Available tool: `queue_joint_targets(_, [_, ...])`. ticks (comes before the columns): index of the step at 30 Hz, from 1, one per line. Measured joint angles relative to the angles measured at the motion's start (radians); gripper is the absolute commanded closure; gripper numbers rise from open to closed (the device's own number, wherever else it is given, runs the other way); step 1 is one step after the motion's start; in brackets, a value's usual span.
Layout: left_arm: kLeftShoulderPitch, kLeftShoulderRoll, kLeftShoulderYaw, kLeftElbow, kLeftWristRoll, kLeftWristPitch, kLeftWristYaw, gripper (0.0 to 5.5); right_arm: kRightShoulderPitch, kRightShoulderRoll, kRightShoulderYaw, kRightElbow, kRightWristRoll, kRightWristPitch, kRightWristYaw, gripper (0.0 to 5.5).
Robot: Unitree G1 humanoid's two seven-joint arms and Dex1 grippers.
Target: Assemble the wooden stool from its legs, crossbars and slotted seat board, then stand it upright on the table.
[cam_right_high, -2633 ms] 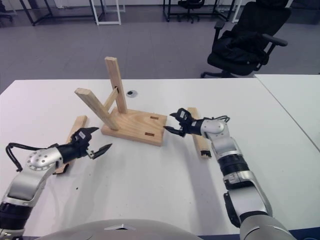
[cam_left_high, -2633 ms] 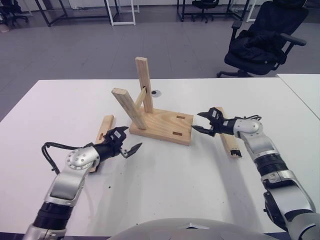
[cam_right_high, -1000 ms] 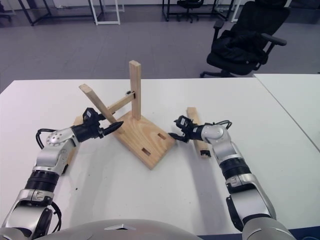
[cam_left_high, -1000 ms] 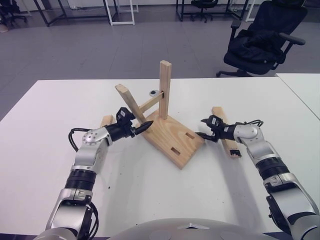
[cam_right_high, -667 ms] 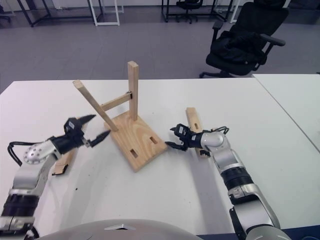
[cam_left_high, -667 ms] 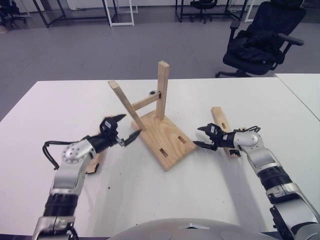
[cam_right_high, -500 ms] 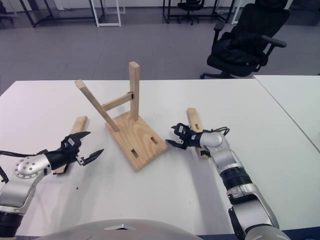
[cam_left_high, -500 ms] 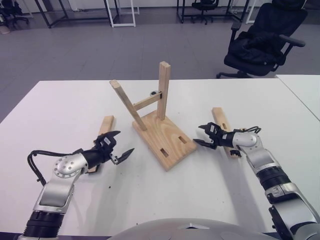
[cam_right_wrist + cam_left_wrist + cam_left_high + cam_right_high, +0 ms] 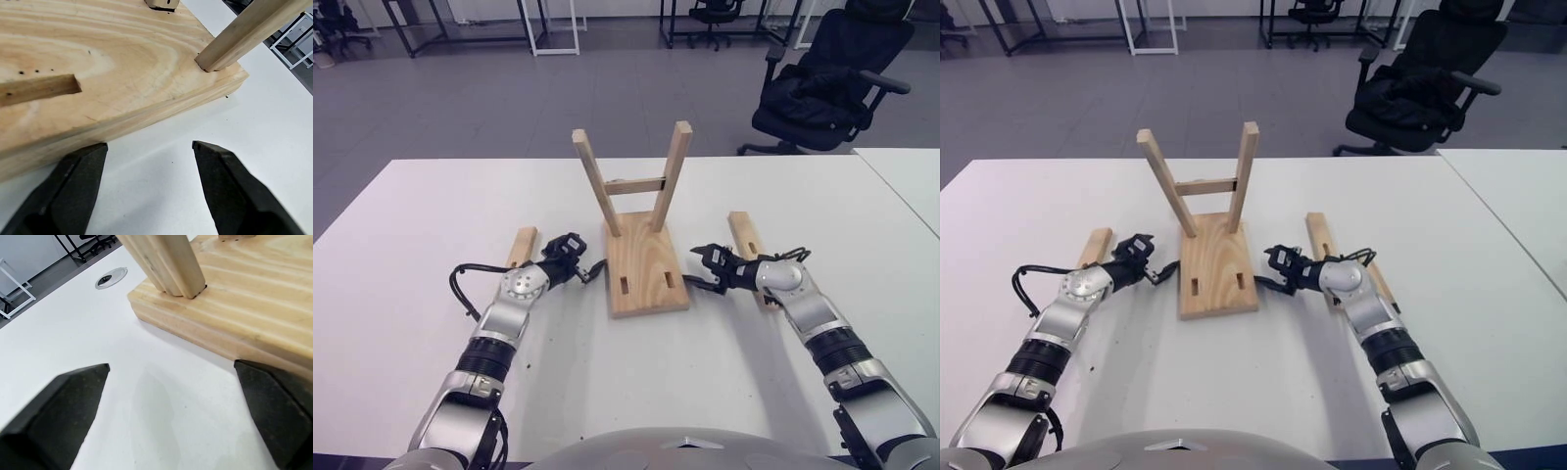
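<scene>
A white worktop (image 9: 411,225) fills the lower two thirds of the head views. At its centre a slotted seat board (image 9: 646,257) lies flat. Two legs stand in the board's far end, at the upper centre of the frame. The left standing leg (image 9: 597,181) leans outward to the left and the right standing leg (image 9: 671,174) leans outward to the right. A short crossbar (image 9: 634,185) joins them partway up. At the board's near end, two empty slots (image 9: 624,285) are side by side.

The left gripper (image 9: 595,272) sits low over the worktop just beside the board's left edge. Its fingers (image 9: 63,416) are spread apart and hold nothing. The right gripper (image 9: 691,268) sits just beside the board's right edge. Its fingers (image 9: 73,186) are also spread apart and empty, pointing at the board.

A loose leg (image 9: 521,245) lies flat at left of centre, behind the left arm. A second loose leg (image 9: 739,230) lies flat at right of centre, partly covered by the right arm. A black office chair (image 9: 827,83) stands on the floor at the upper right.
</scene>
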Motion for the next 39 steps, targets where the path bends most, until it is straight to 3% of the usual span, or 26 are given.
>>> queue_joint_targets(5, [0.038,0.002,0.011,-0.051,0.002,-0.014,0.026,0.78,0.084,0.015,-0.066,-0.135,0.032,0.093,-0.094,2.22])
queue_joint_targets(10, [0.203,-0.056,0.141,-0.416,-0.041,0.093,0.199,0.78,0.156,0.017,-0.391,-0.279,0.218,0.245,-0.258,2.22])
queue_joint_targets(16, [0.439,-0.210,0.154,-0.685,-0.131,0.191,0.305,0.78,0.334,-0.043,-0.560,-0.157,0.273,0.273,-0.267,2.22])
queue_joint_targets(23, [0.505,-0.215,0.138,-0.711,-0.127,0.202,0.321,0.78,0.351,-0.058,-0.587,-0.100,0.315,0.323,-0.238,2.22])
queue_joint_targets(28, [0.474,-0.212,0.139,-0.699,-0.127,0.214,0.321,0.76,0.350,-0.069,-0.599,-0.078,0.356,0.369,-0.224,3.22])
queue_joint_targets(33, [0.448,-0.215,0.165,-0.693,-0.135,0.232,0.337,0.76,0.350,-0.082,-0.547,-0.055,0.320,0.289,-0.223,4.16])
queue_joint_targets(39, [0.381,-0.213,0.194,-0.694,-0.179,0.241,0.321,0.76,0.311,-0.054,-0.536,-0.029,0.302,0.235,-0.294,4.18])
